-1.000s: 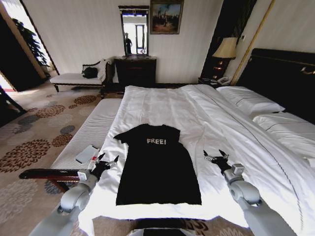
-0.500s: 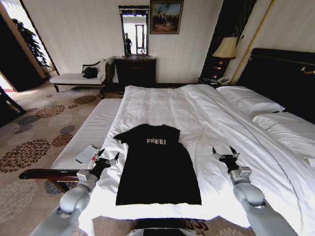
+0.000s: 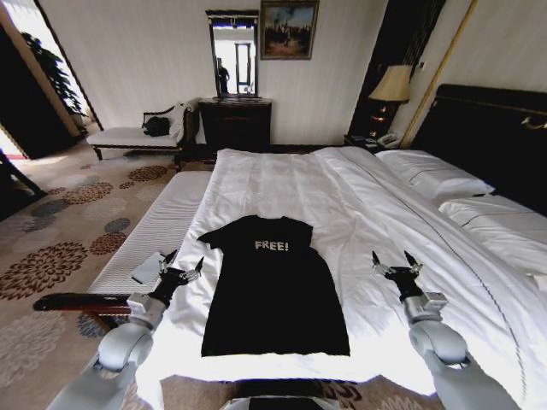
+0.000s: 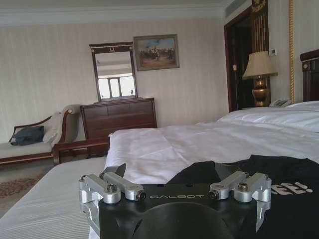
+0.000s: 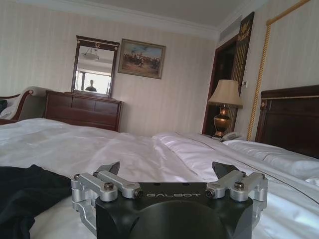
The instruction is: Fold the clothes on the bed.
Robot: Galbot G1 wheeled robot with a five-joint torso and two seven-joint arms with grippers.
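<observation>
**A:** Looking at the left gripper (image 3: 181, 266) first: fingers spread wide, nothing between them. It hangs over the bed's left edge, just beside the T-shirt's left side, near the sleeve. Not touching the fabric as far as I can tell.

**B:** Same deal with the right gripper (image 3: 396, 261)? From the right wrist view (image 5: 166, 174) both fingers are splayed apart with bare white sheet between them.

**A:** Yep, wide open and empty too. It sits over the sheet on the shirt's right, clearly apart from the cloth. The left wrist view (image 4: 172, 176) shows its fingers open the same way, with black fabric right ahead.

**B:** And the shirt itself?

**A:** Black T-shirt (image 3: 272, 290) with white "FREE!" lettering lies flat and spread out, face up, at the foot end of the bed (image 3: 282, 184), between the two grippers. Collar points toward the far side, hem toward the robot.

**B:** Anything else nearby?

**A:** A small grey slab (image 3: 149, 266) lies on the white-cushioned bench (image 3: 154, 231) alongside the bed, just by the left gripper. Pillows (image 3: 436, 175) sit against the dark headboard (image 3: 491, 137) on the right.
</observation>
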